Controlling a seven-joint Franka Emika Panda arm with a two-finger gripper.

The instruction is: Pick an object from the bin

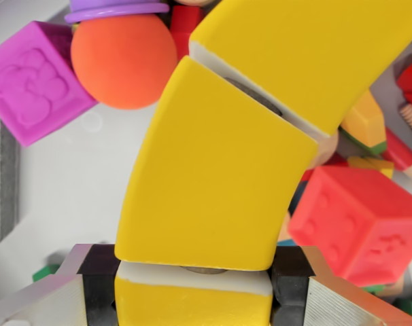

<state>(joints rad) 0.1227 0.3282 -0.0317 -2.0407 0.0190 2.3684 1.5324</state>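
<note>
A segmented yellow banana toy (219, 170) filled the middle of the wrist view, curving from the top right corner down to the bottom edge, where its lowest slice sat between the two fingers of the gripper (192, 299), the fingers pinching it from either side. The pale bin floor (63, 197) lay bare to the wrist view's left, the only open room. A red cube (359, 221) crowded the banana's right edge, touching or nearly so. An orange ball (123, 60) pressed against a magenta cube (32, 81) at top left (a purple rim above the ball was cut off). Small toys behind the banana at right were too hidden to name
</note>
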